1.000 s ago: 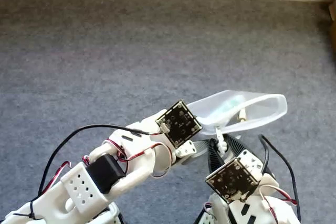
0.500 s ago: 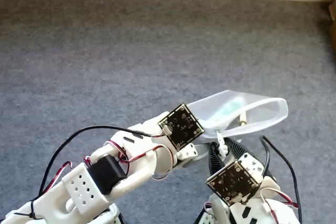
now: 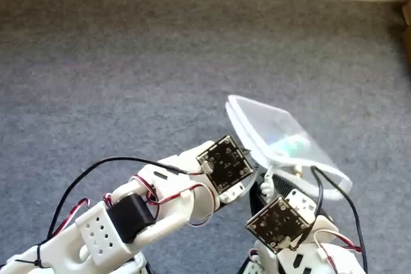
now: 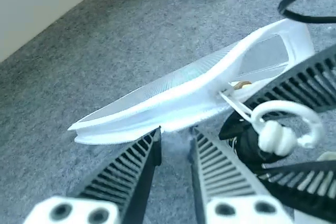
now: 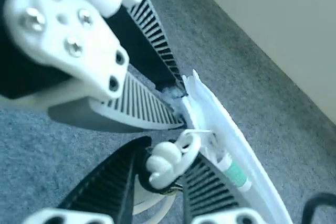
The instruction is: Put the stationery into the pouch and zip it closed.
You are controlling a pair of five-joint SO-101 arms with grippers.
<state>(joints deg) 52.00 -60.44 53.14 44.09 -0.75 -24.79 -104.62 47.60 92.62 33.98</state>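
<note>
Over the carpet (image 3: 128, 62) the pouch (image 3: 276, 136) hangs tilted, its length running away from my left hand (image 4: 176, 132), closing on its near end, while my right hand (image 5: 165, 157), just beside, grips the pull (image 4: 273, 136), which I judge must travel along that length.

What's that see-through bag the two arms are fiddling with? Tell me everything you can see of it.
The pouch is a flat bag of frosted, see-through plastic with a thicker white zip edge. It seems lifted off the grey carpet, tilted. The left pincer is closing on one end of that edge; the right pincer is shut on the white cord-and-bead zip pull. The mouth looks partly open. Through its wall shows a green and white item.
</note>
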